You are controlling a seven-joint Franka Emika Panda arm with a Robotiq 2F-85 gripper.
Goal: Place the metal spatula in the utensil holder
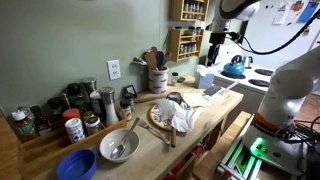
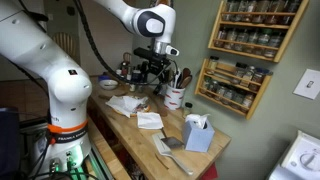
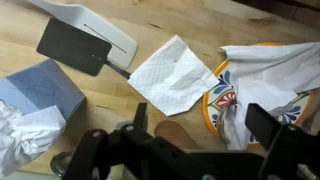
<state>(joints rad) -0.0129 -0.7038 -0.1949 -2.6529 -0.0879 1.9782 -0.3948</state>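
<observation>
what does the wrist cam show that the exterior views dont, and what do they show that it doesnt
Clearest in the wrist view: the painted pattern on the rim of the plate. Only in an exterior view: the utensil holder, the wall spice racks, the arm. Both: the blue tissue box, the paper napkin, the white cloth.

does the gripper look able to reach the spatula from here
Probably yes: the dark spatula lies across the white one beside the tissue box, its handle running under the napkin, and the open gripper hangs above the counter.
</observation>
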